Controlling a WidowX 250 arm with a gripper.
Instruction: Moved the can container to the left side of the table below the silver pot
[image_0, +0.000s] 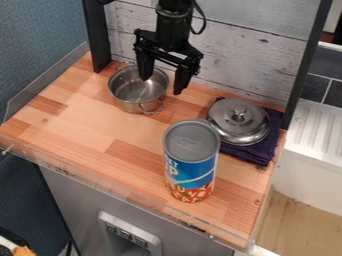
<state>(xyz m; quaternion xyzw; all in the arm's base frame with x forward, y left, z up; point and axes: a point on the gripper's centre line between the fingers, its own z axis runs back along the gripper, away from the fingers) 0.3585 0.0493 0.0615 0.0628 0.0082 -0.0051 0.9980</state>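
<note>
Over far side of tabletop (80, 125), gripper (161, 86) hangs down, fingers (182, 80) spread apart, one above pot (130, 106) at far left, other just right of pot. And can (191, 162): upright on tabletop, near side, right of middle! Lid (230, 125) sits beyond can, over to right, on dark cloth (266, 150).

From where I stand, the robot arm (174, 25) is black, with a fat round part like a can. A thin black cable (203, 20) bends out beside it. The black gripper (161, 86) has a wide bar and two chunky fingers (182, 77).
</note>
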